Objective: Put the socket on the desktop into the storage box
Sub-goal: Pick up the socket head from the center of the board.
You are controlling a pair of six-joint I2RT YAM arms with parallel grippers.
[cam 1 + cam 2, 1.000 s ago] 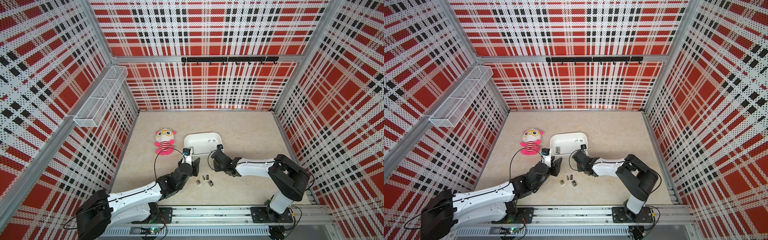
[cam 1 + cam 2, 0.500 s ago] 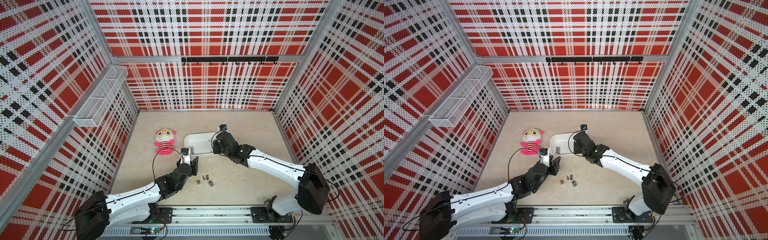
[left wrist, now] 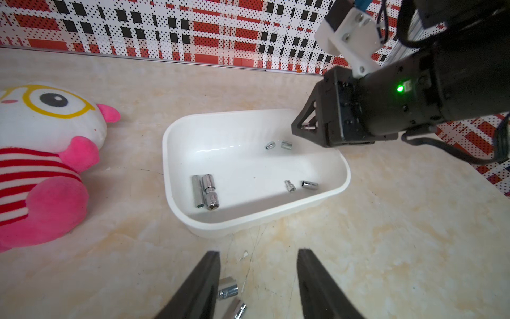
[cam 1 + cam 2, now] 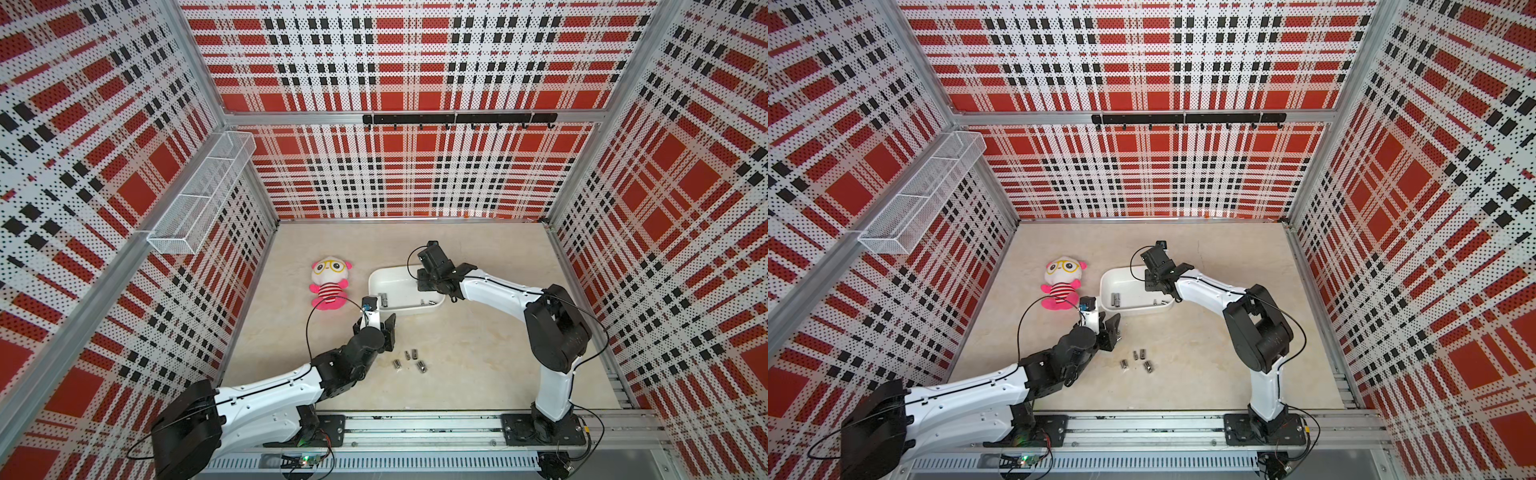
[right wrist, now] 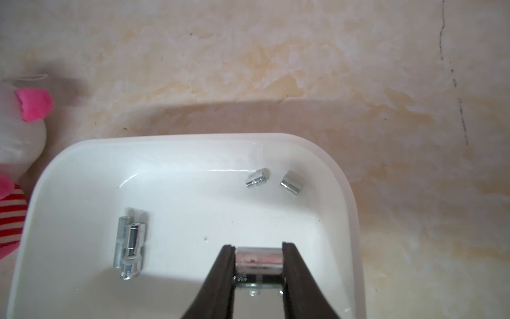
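Note:
My right gripper (image 5: 259, 248) hangs over the right end of the white storage box (image 4: 395, 282), shut on a short chrome socket (image 5: 259, 259) held crosswise between its fingers. The left wrist view shows that same socket (image 3: 307, 127) in the jaws above the box rim (image 3: 340, 163). Several sockets lie in the box: two long ones (image 5: 129, 243) side by side and small ones (image 5: 258, 178) at the far wall. Several more sockets (image 4: 409, 359) lie on the desktop (image 4: 478, 345). My left gripper (image 3: 259, 252) stands open in front of the box, with two of them (image 3: 227, 290) beside one finger.
A pink and white plush doll (image 4: 328, 282) lies just left of the box. A white wire-mesh basket (image 4: 203, 199) hangs on the left wall and a black hook rail (image 4: 457, 119) on the back wall. Patterned walls close in three sides.
My right arm has lifted from beside the loose sockets and swung back over the storage box, carrying a socket. The left arm has barely moved.

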